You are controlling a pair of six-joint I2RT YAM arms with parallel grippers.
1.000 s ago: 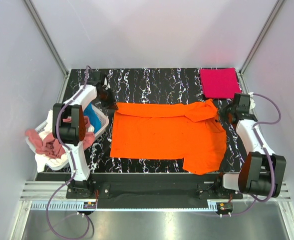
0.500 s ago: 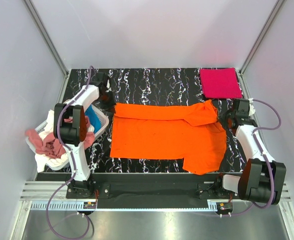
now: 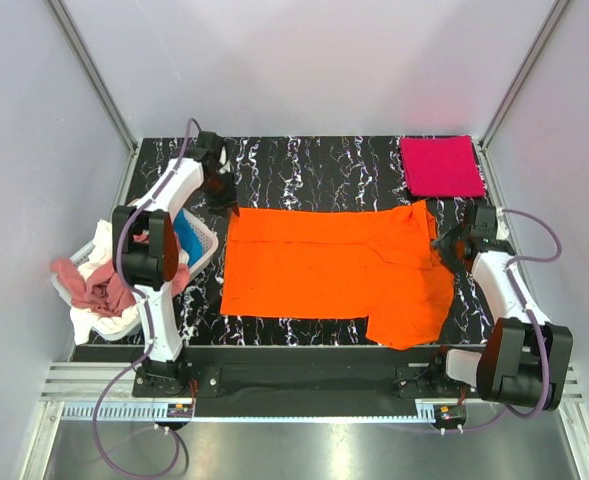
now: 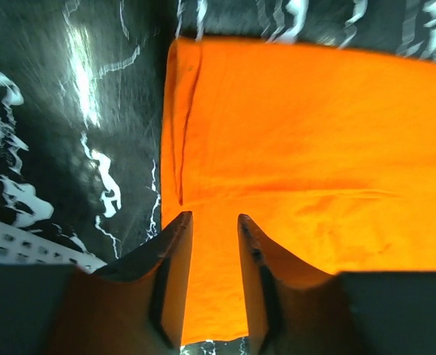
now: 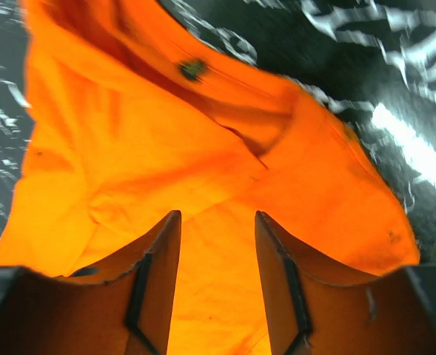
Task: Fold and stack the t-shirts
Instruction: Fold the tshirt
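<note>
top external view gives us the orange t-shirt [image 3: 324,270] spread flat across the middle of the black marbled table [image 3: 304,160], with a fold line running across it near its far edge and one flap reaching toward the near edge at 5 o'clock. a crimson-pink t-shirt [image 3: 440,166] lies folded into a neat square in the table's 1 o'clock corner, apart from the orange one. at 9 o'clock the white-and-blue basket [image 3: 206,243] sits at the table's edge, holding a rose-red shirt [image 3: 99,285] bunched over a white shirt [image 3: 99,322], with a blue shirt [image 3: 184,232] showing behind the left arm. we see the left gripper [image 3: 221,195] at the orange shirt's 10 o'clock corner and the right gripper [image 3: 444,245] at its 3 o'clock side, by the collar end. from the left wrist, the fingers [image 4: 169,281] stand spread, with flat orange cloth showing in the gap and nothing pinched; the shirt's hemmed edge runs at 11 o'clock above them. from the right wrist, the fingers [image 5: 155,288] are likewise parted over rumpled orange cloth, gripping nothing. a small dark mark [image 5: 193,69] sits on the cloth at 12 o'clock, too blurred for us to read as a label or any writing.
</note>
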